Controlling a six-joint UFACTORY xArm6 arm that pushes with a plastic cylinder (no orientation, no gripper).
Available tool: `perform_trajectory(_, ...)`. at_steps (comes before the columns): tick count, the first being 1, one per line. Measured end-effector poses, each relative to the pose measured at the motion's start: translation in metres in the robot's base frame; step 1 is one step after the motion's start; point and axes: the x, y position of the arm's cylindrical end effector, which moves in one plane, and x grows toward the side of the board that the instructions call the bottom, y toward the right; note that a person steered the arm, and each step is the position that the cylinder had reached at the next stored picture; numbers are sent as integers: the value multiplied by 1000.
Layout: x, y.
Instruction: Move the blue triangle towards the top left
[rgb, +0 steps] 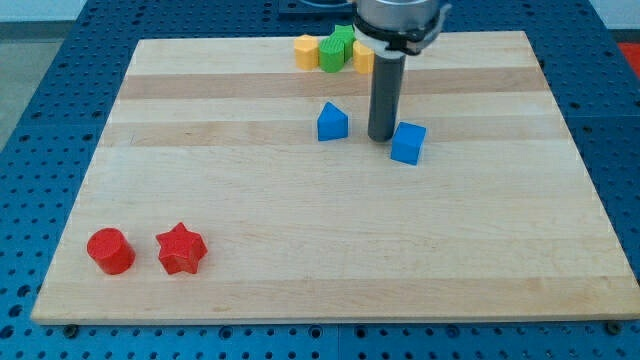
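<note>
Between blue triangle and blue cube: my tip | tool: gripperless rod, grasps nothing | writing: unreadable

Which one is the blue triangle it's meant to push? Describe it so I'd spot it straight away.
Look at the wooden board, upper middle, where the dark rod ends at my tip. Two blue blocks flank it: the blue triangle sits just to the view's left of my tip. It has a peaked, roof-like top, while the blue cube on the view's right is flat-topped.
</note>
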Motion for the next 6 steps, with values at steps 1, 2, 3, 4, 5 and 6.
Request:
perform_trajectory(1,-16,-30)
perform_trajectory(2,-6,-55)
perform_trajectory(3,29,-56)
perform_trajectory(4,37,-70)
perform_trajectory(5,25,-106)
perform_trajectory(6,7,-139)
